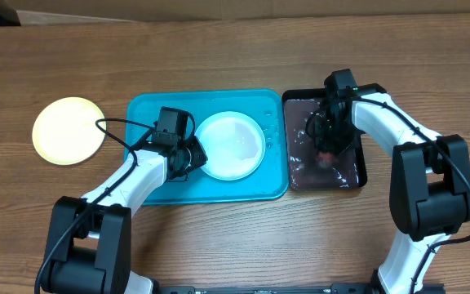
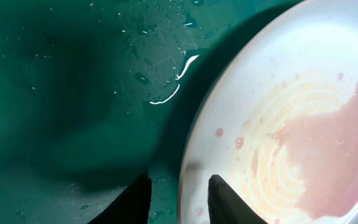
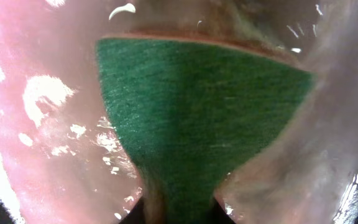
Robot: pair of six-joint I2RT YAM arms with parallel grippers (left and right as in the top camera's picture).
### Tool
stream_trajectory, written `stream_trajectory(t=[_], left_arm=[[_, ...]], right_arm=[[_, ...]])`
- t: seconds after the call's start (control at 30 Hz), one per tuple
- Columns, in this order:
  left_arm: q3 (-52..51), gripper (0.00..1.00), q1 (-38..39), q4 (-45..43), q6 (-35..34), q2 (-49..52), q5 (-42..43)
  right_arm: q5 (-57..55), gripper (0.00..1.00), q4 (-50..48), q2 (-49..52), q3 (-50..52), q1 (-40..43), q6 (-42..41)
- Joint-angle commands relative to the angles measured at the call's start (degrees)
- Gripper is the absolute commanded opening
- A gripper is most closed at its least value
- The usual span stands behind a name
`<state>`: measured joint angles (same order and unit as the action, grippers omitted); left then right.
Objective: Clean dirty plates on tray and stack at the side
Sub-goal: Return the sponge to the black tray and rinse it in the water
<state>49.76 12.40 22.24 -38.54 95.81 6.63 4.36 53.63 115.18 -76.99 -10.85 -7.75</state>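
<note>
Reaching from the left side, the left pincer point(image 1: 192, 155) is open astride the rim of the white plate point(image 1: 231, 145). In the left wrist view one finger point(image 2: 138, 199) sits outside the rim over the tray and the other point(image 2: 225, 199) over the plate's inner slope, with a narrow gap between them. The white plate lies flat on the turquoise tray point(image 1: 153, 114), right of the tray's middle. A thin pinkish wet film point(image 2: 334, 155) covers part of the plate's inside, and droplets dot the tray floor point(image 2: 73, 93) beside it. The pale yellow-green plate point(image 1: 68, 131) rests alone on the bench point(image 1: 219, 49), well apart to the left of the tray.

The right pincer point(image 1: 326, 151) reaches down into the black tray point(image 1: 300, 114), which stands just beside the turquoise tray's right edge and holds cloudy pink liquid. Its fingers are pressed together on a green scouring pad point(image 3: 197, 112), which fans out wide from the pinch point point(image 3: 176, 214).
</note>
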Motion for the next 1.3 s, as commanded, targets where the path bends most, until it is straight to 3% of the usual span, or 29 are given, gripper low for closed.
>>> stream_trajectory(t=[0.0,0.07,0.1,0.13,0.17,0.23,0.27,0.33,0.37,0.43,0.47,0.53,0.57,0.6,0.67,0.7,0.77,0.8,0.83,0.87,0.9,0.93,1.0,1.03,1.07,1.1,1.13,1.2,1.27], left_arm=[[0.5,0.33,0.4,-0.2,0.9,0.5,0.2],[0.5,0.33,0.4,-0.2,0.9,0.5,0.2],[0.5,0.33,0.4,-0.2,0.9,0.5,0.2],[0.5,0.33,0.4,-0.2,0.9,0.5,0.2],[0.5,0.33,0.4,-0.2,0.9,0.5,0.2],[0.5,0.33,0.4,-0.2,0.9,0.5,0.2],[0.5,0.33,0.4,-0.2,0.9,0.5,0.2],[0.5,0.33,0.4,-0.2,0.9,0.5,0.2],[0.5,0.33,0.4,-0.2,0.9,0.5,0.2],[0.5,0.33,0.4,-0.2,0.9,0.5,0.2],[0.5,0.33,0.4,-0.1,0.9,0.5,0.2],[0.5,0.33,0.4,-0.1,0.9,0.5,0.2],[0.5,0.33,0.4,-0.1,0.9,0.5,0.2],[0.5,0.33,0.4,-0.1,0.9,0.5,0.2],[0.5,0.33,0.4,-0.1,0.9,0.5,0.2],[0.5,0.33,0.4,-0.1,0.9,0.5,0.2],[0.5,0.33,0.4,-0.2,0.9,0.5,0.3],[0.5,0.33,0.4,-0.1,0.9,0.5,0.2],[0.5,0.33,0.4,-0.2,0.9,0.5,0.2],[0.5,0.33,0.4,-0.1,0.9,0.5,0.2],[0.5,0.33,0.4,-0.2,0.9,0.5,0.2],[0.5,0.33,0.4,-0.1,0.9,0.5,0.2],[0.5,0.34,0.4,-0.1,0.9,0.5,0.2],[0.5,0.34,0.4,-0.1,0.9,0.5,0.2],[0.5,0.34,0.4,-0.1,0.9,0.5,0.2],[0.5,0.35,0.4,-0.1,0.9,0.5,0.2],[0.5,0.35,0.4,-0.1,0.9,0.5,0.2],[0.5,0.37,0.4,-0.2,0.9,0.5,0.2],[0.5,0.38,0.4,-0.2,0.9,0.5,0.2]], right_arm=[[0.9,0.51,0.2,0.5,1.0,-0.1,0.3],[0.9,0.66,0.1,0.5,1.0,0.0,0.3],[0.9,0.62,0.2,0.5,1.0,-0.1,0.3],[0.9,0.14,0.2,0.5,1.0,-0.1,0.3],[0.9,0.04,0.3,0.5,1.0,-0.1,0.3],[0.9,0.04,0.2,0.5,1.0,-0.1,0.3],[0.8,0.08,-0.3,0.5,1.0,0.0,0.3],[0.8,0.61,-1.4,0.5,1.0,0.0,0.3],[0.7,0.70,-2.6,0.5,1.0,0.0,0.3],[0.2,0.71,-4.3,0.5,1.0,0.0,0.3],[0.2,0.66,-4.9,0.5,1.0,0.0,0.3],[0.2,0.16,-5.9,0.5,1.0,0.0,0.3],[0.2,0.11,-6.0,0.5,1.0,0.0,0.3],[0.2,0.14,-6.0,0.5,1.0,0.0,0.3],[0.2,0.56,-6.3,0.5,1.0,0.0,0.3],[0.2,0.58,-6.6,0.5,1.0,0.0,0.3],[0.2,0.48,-7.4,0.5,1.0,0.0,0.3],[0.2,0.49,-8.0,0.5,1.0,0.0,0.3],[0.2,0.62,-8.5,0.5,1.0,0.0,0.3],[0.2,0.85,-9.3,0.5,1.0,0.0,0.3],[0.2,0.99,-10.1,0.5,1.0,0.0,0.3],[0.2,1.00,-10.8,0.5,1.0,0.0,0.3],[0.2,0.95,-11.9,0.5,1.0,0.0,0.3],[0.2,0.64,-12.3,0.5,1.0,0.0,0.3],[0.2,0.18,-12.5,0.5,1.0,0.0,0.3],[0.2,0.09,-12.8,0.5,1.0,0.0,0.3],[0.2,0.09,-13.1,0.5,1.0,0.0,0.3],[0.9,0.33,-13.5,0.5,0.3,0.0,0.3],[1.8,0.45,-12.4,0.4,-1.6,0.0,0.3]])
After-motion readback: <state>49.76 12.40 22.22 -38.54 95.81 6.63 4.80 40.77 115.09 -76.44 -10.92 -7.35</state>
